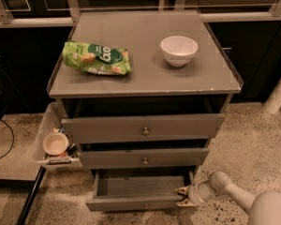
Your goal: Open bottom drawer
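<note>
Your pale two-finger gripper (pixel 181 196) sits low at the right end of the slim grey wooden bottom drawer (pixel 131 203), its fingers spread with one tip above the other; you cannot tell whether either tip touches the panel. Its arm (pixel 234 196) runs off the lower right corner, so most of it is cut off. That drawer is at the foot of the grey wooden cabinet (pixel 145 76), pulled out with its plain grey inside showing. You have three drawers in all, each with one small round metal knob; the mid-sized grey drawer front (pixel 178 157) and the widest grey drawer front (pixel 107 127) also stand slightly out. On top lie one green snack bag (pixel 97 58) and one white round bowl (pixel 179 49), well apart. A small pale dish (pixel 55 143) rests in a clear side tray (pixel 43 128); the clutter beside it is too dark to make out.
</note>
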